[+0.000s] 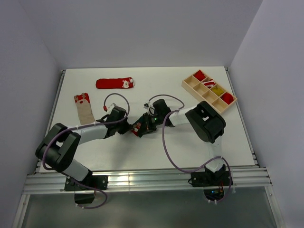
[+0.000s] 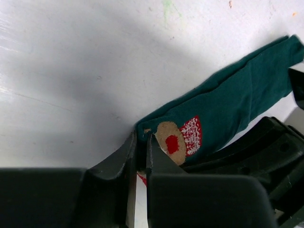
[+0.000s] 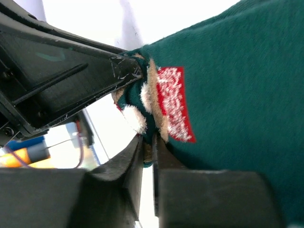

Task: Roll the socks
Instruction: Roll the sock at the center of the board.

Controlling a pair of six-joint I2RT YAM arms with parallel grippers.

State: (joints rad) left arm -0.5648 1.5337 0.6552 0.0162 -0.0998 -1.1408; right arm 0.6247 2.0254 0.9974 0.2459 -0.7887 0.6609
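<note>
Dark green soft sock lies flat on the white surface, toe toward two o'clock in the left wrist view. Both the left fingers and the right fingers are clamped on its cuff. Rolling looks barely begun; next, turn the cuff toeward evenly.

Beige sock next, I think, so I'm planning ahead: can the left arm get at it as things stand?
Probably yes, though not yet: the beige sock lies bare beside the left arm, nothing covering it, but the left hand is shut on the green sock.
</note>
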